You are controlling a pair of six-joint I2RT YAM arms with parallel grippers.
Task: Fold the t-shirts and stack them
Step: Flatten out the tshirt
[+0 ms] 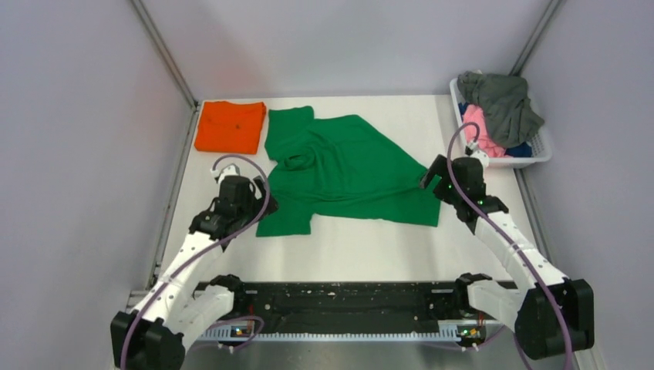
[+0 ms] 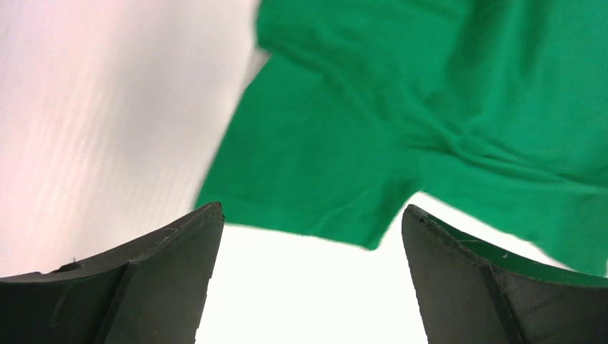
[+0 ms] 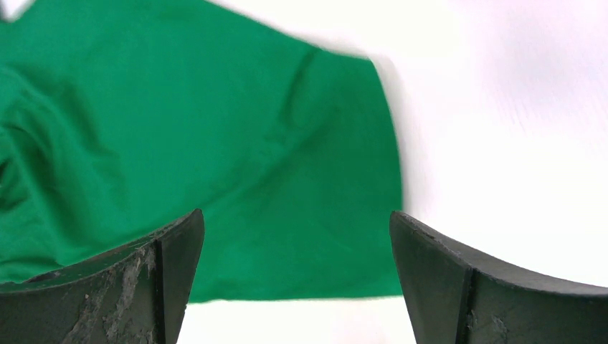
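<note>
My left tool [image 2: 312, 213] and my right tool [image 3: 295, 213] both hang with jaws spread wide and nothing between them, one above each near corner of the green t-shirt [image 1: 347, 166]. That shirt lies rumpled and spread out mid-tabletop [image 1: 362, 254]. The orange t-shirt [image 1: 230, 126] lies folded at the far left, just beside it.

Green t-shirt [image 3: 201, 150] on white table [image 3: 516, 143], beneath wide-spread right claw [image 3: 297, 236].
</note>
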